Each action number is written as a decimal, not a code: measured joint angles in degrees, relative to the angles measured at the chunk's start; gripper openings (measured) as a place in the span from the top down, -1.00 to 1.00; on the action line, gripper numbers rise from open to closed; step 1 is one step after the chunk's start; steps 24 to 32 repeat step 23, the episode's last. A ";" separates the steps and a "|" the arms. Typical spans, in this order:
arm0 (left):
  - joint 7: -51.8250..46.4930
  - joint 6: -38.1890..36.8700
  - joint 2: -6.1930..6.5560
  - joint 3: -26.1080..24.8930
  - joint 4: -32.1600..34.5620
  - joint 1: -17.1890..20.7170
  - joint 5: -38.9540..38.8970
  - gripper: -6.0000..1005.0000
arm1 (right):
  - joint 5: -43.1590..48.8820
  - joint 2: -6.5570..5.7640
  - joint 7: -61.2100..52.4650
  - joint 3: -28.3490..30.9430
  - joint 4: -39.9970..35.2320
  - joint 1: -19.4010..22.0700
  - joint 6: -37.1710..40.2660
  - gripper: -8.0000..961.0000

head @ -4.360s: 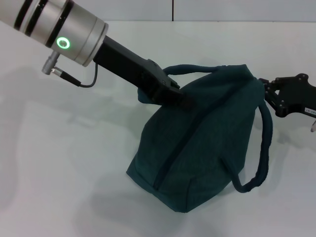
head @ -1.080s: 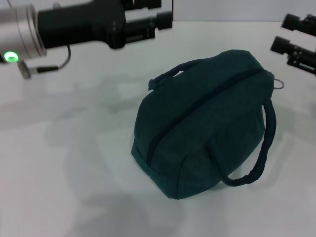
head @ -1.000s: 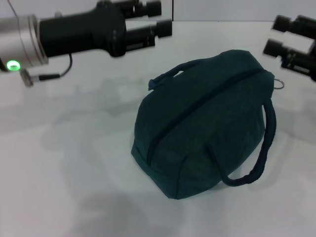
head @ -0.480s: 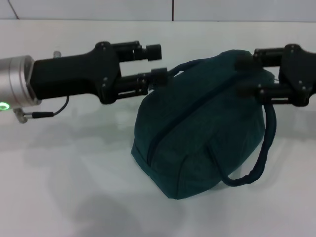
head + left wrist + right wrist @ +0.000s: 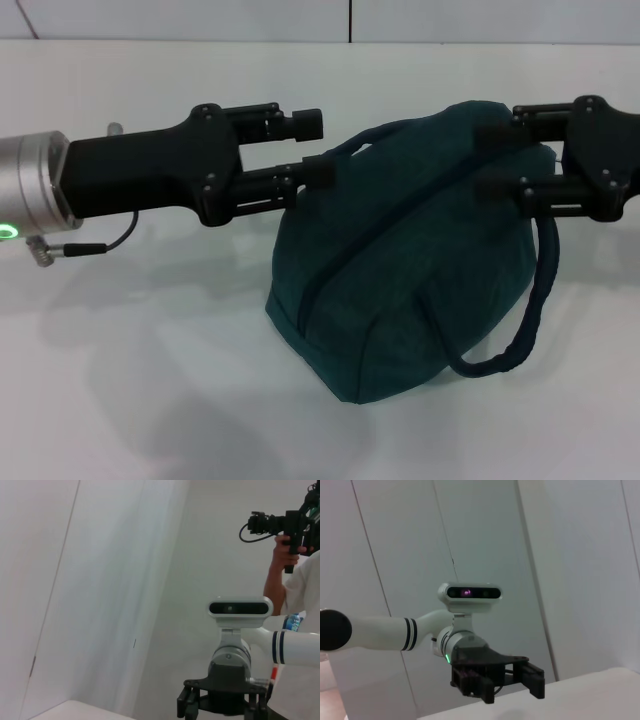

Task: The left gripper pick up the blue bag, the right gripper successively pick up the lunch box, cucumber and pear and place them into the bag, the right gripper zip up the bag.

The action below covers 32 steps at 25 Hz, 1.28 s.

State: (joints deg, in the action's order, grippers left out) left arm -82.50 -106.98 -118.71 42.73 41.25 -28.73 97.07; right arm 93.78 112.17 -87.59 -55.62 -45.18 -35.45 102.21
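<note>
The blue bag (image 5: 400,290) lies on the white table (image 5: 130,380), its zipper (image 5: 335,262) closed and one handle (image 5: 535,300) looping off its right side. My left gripper (image 5: 312,148) is open and empty, held level at the bag's upper left, close to the other handle. My right gripper (image 5: 488,160) is open and empty, held level over the bag's upper right, facing the left one. The left wrist view shows the right gripper (image 5: 220,707) head-on, and the right wrist view shows the left gripper (image 5: 512,692). The lunch box, cucumber and pear are out of view.
A wall stands behind the table's far edge (image 5: 350,42). In the left wrist view a person (image 5: 295,575) holds a black control device behind my body.
Both arms have risen and now point at each other over the bag. The bag has not moved in the last second.
</note>
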 joint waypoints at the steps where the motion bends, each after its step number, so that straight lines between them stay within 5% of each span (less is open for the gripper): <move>1: -0.04 0.01 0.00 -0.10 -0.02 0.00 0.00 -0.15 | 0.13 0.03 0.08 -0.11 0.00 -0.04 0.01 -0.26; 32: -0.17 0.20 -0.11 -0.28 -0.03 0.08 -0.11 -0.15 | 0.36 0.03 1.04 -0.37 -0.09 -0.12 0.60 -0.27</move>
